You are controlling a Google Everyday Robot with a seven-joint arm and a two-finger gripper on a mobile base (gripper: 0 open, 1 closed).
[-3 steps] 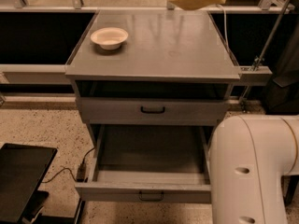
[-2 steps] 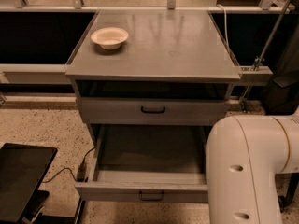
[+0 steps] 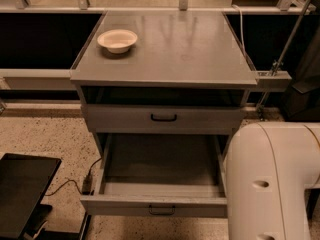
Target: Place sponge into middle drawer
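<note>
The pulled-out grey metal drawer (image 3: 125,204) lies open from above and from the front. Its back part sits under the closed grey drawer with a black handle (image 3: 164,118). The robot's bulky white rounded arm housing (image 3: 272,179) crowds the drawer's right front corner. On the flat grey cabinet top (image 3: 190,49), only a small white bowl (image 3: 117,40) takes the left rear. The gripper is out of view above the top edge.
</note>
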